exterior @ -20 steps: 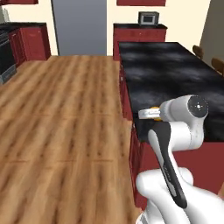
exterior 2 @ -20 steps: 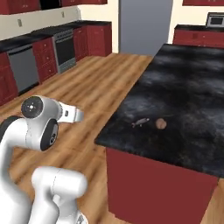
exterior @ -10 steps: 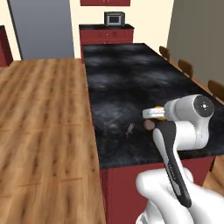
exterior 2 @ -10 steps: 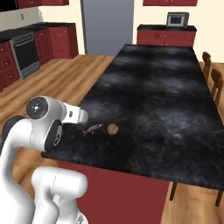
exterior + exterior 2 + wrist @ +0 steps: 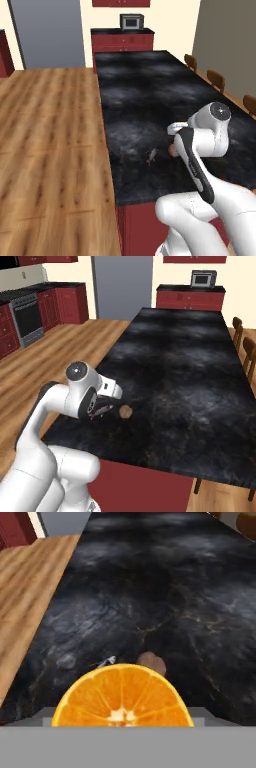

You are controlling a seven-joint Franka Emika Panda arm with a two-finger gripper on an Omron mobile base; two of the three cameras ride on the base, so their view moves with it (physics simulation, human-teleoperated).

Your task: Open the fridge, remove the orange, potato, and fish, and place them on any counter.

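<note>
Black counter (image 5: 145,100) carries fish (image 5: 151,156) beside potato (image 5: 126,412).

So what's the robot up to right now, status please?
Gripper shut on the orange half, over the island counter. Potato and fish already on the counter, side by side. Nothing in the way.

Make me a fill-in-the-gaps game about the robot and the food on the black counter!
1. The fruit in front of the hand camera is a cut ____, showing its juicy face.
2. The potato lies on the black ____ top.
3. Next to the potato lies a tiny grey ____.
4. The fridge doors at the far end are ____.

Missing words: orange; counter; fish; closed.
</note>
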